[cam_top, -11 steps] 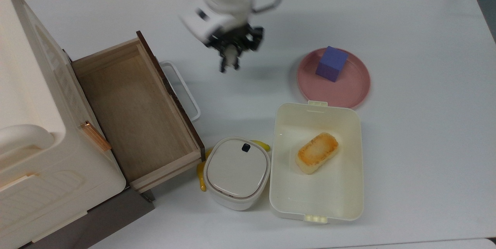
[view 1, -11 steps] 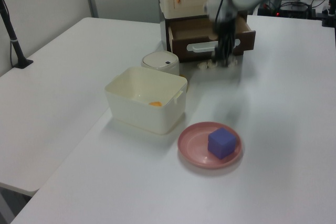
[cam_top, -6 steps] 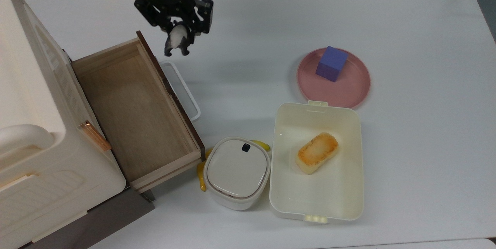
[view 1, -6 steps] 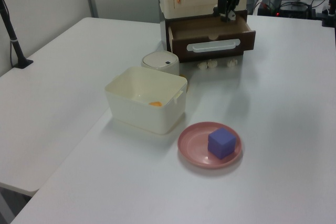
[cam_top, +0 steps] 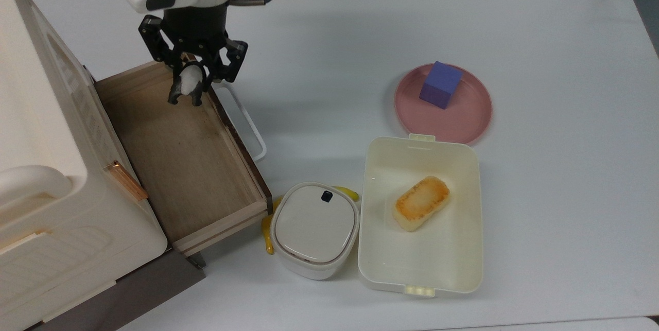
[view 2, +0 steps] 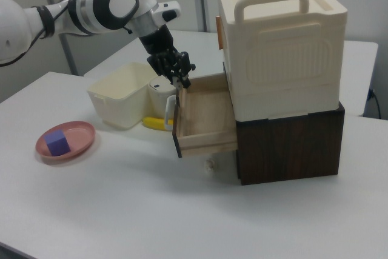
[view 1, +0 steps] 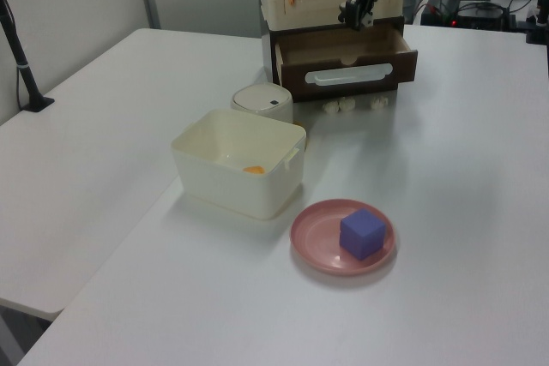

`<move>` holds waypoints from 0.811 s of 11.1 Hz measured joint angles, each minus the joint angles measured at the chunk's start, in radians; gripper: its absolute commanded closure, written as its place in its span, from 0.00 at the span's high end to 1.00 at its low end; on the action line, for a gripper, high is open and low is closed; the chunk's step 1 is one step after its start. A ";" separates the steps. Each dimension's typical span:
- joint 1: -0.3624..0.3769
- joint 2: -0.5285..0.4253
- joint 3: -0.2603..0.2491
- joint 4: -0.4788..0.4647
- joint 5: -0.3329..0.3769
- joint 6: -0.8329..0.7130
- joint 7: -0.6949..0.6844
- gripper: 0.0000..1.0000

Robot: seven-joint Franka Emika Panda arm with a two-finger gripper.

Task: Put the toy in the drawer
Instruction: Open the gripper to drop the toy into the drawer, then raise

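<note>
One step is in hand: carrying the small black-and-white panda toy (cam_top: 188, 82) over the light wooden drawer with the dark brown front panel (cam_top: 180, 156) and letting it go. The black two-finger claw (cam_top: 186, 95) is closed on the toy, whose white body sits between the fingers. In the top view, claw and toy hang over the far right corner of the drawer, close beside the front panel and the white loop handle (cam_top: 246, 121).

Procedure, as judged from this position:
1. Move the claw further toward the top view's left and nearer, so the toy stands over the bare wooden floor, well apart from the panel's rim.
2. Lower the claw into the drawer before releasing. A release from height may let the toy bounce or tip out.
3. Keep the claw's outer links apart from the cream plastic cabinet (cam_top: 46, 130) above the drawer.
4. Open the fingers only once the toy is below the rim.

The white worktop (cam_top: 540, 37) beside the drawer needs no attention.
</note>
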 measured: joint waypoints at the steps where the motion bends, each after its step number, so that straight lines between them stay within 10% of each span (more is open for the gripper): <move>1: 0.000 0.010 0.000 0.000 -0.024 0.009 0.002 0.69; 4: 0.000 0.017 -0.001 0.000 -0.033 0.024 0.003 0.78; 5: 0.000 0.017 -0.002 0.000 -0.033 0.024 0.003 1.00; 9: 0.003 -0.034 0.022 0.001 0.119 -0.147 0.002 1.00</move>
